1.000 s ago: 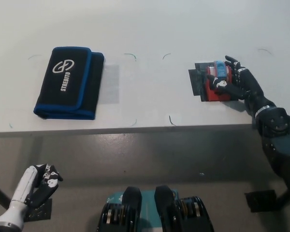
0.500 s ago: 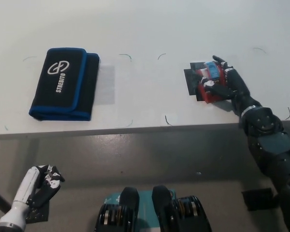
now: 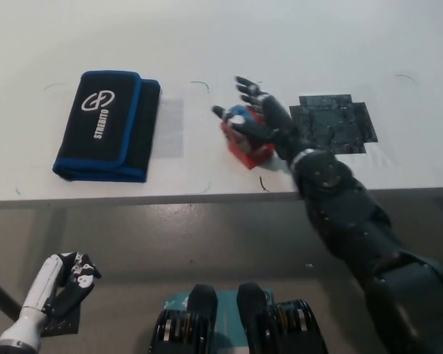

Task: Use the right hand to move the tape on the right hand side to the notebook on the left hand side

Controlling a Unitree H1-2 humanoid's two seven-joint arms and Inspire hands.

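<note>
- My right hand (image 3: pixel 255 122) grips the tape (image 3: pixel 245 141), a red and blue thing, near the middle of the frame, low over the white table (image 3: pixel 295 44); whether it touches the surface I cannot tell.
- The notebook (image 3: pixel 107 124), black with a blue edge, lies flat at the upper left, well apart from the tape.
- To do this carry well, I judge I should keep my hold firm, lift the tape enough to clear the notebook's near edge, and only loosen once it sits over the cover.
- My left hand (image 3: pixel 65 284) rests at the lower left, below the table edge, fingers curled on nothing.
- Compared with a second ago, the tape has left the black mat (image 3: pixel 332 122) at the upper right, which now lies bare, and my arm has swung leftward across the table.
</note>
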